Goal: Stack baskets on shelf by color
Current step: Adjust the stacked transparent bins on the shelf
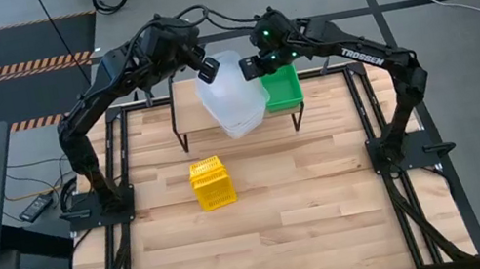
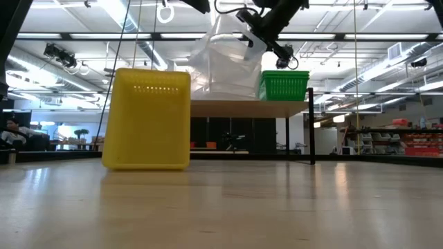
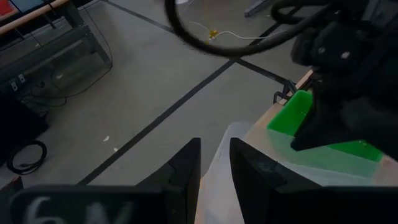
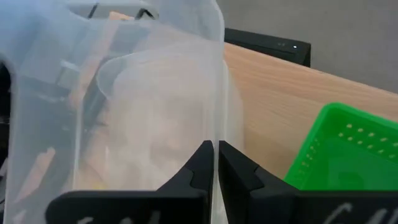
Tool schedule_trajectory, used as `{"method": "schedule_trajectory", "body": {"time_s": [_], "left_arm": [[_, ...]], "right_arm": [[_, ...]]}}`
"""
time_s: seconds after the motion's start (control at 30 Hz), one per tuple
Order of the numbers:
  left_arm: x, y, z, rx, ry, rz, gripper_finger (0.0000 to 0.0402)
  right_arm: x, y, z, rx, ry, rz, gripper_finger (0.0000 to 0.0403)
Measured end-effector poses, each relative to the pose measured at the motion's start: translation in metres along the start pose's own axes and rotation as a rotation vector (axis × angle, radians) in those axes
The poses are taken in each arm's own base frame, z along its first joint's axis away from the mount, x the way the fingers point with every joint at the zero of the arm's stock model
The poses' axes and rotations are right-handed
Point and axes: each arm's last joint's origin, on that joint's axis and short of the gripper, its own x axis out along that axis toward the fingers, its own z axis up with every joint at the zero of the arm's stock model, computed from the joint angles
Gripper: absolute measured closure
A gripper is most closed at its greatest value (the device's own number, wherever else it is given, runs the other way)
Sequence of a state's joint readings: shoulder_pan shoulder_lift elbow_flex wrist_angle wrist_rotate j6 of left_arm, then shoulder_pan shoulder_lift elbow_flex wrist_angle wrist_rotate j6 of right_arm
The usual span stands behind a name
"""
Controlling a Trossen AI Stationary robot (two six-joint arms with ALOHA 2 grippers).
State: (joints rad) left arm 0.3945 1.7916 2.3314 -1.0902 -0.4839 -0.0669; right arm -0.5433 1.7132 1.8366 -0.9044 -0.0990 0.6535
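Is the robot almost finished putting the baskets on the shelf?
Not yet. Done: green baskets sit on the shelf. In hand: the right end effector pinches a clear basket, tilted above the shelf. Left: the yellow baskets wait on the table.

The high view looked straight down on the whole counter. The low view faced level across it. Both wrist views sat close, sharing the green basket on the shelf.
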Motion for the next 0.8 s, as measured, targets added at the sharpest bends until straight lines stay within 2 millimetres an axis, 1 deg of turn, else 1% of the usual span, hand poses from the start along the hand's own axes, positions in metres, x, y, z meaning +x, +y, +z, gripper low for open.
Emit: {"method": "schedule_trajectory", "body": {"time_s": [0.1,0.27,0.4,0.6,0.8], "left_arm": [[0.0,-0.001,-0.001,0.005,0.009,-0.002,0.0308],[-0.001,-0.002,-0.001,0.002,0.011,-0.005,0.0308],[-0.001,-0.002,-0.001,0.002,0.012,-0.006,0.0308],[-0.001,-0.002,-0.001,0.002,0.012,-0.005,0.0308],[-0.001,-0.002,-0.001,0.002,0.012,-0.005,0.0308]], "right_arm": [[0.003,-0.002,0.002,0.0,-0.002,-0.007,0.0374],[0.001,-0.007,0.008,-0.008,-0.032,-0.014,0.037],[0.0,-0.008,0.014,-0.007,-0.078,0.001,0.0359],[-0.001,-0.01,0.019,-0.011,-0.138,-0.027,0.0339],[-0.001,-0.01,0.019,-0.004,-0.133,-0.012,0.033]]}}
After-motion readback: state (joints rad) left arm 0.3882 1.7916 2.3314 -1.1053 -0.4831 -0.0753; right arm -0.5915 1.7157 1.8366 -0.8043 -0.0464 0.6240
